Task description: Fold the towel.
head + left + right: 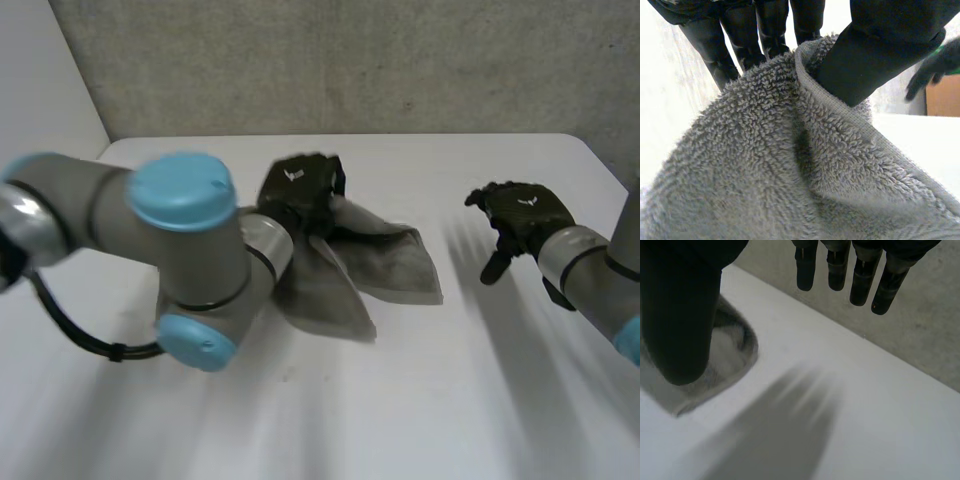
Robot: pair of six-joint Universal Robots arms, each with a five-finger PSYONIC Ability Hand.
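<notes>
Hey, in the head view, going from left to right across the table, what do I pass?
left arm → left hand, pinching the towel's edge → towel → bare stretch of table → right hand, fingers relaxed → right arm

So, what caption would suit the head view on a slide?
The left hand pinches the grey towel by its edge over the white table; the right hand hovers open, apart from it.
</notes>
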